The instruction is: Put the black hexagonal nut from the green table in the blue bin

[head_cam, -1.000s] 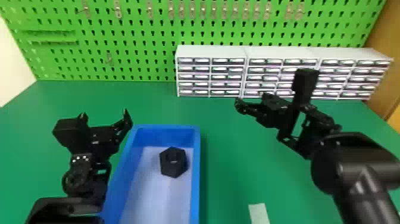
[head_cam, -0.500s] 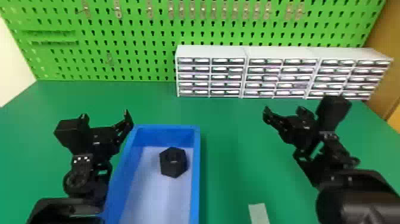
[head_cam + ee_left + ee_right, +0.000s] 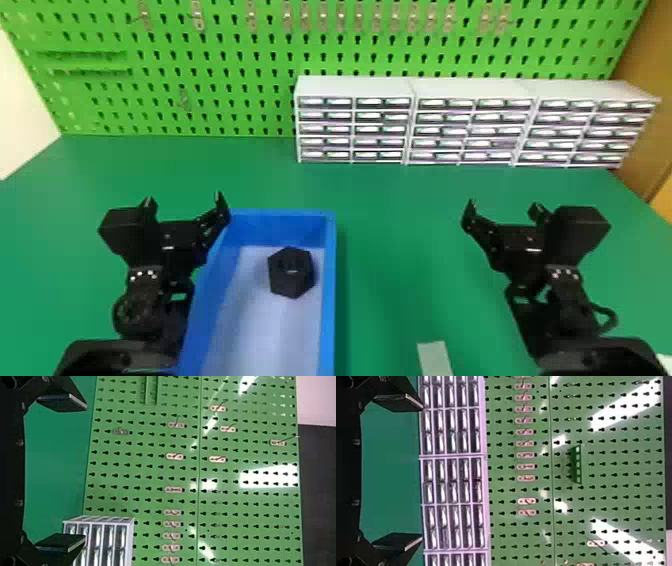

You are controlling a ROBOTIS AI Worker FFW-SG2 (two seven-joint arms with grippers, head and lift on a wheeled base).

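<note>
Black hexagonal nut (image 3: 291, 272) lies inside blue bin (image 3: 328, 300), toward far right corner. I judge placement complete. Left tool (image 3: 185, 199), spread and empty, is nearer, left of nut; right tool (image 3: 503, 204), likewise spread, well apart. Next: left tool drifts slightly right.

Big green board (image 3: 245, 46) with lots of holes

The board stands up at the back of the green table (image 3: 390, 210). Little metal hooks (image 3: 174, 456) are on it, and white shiny light (image 3: 269, 471) glows there too. White boxes of small drawers (image 3: 355, 86) sit in front. A pale wall (image 3: 12, 115) is left, a brown wall (image 3: 655, 60) right.
</note>
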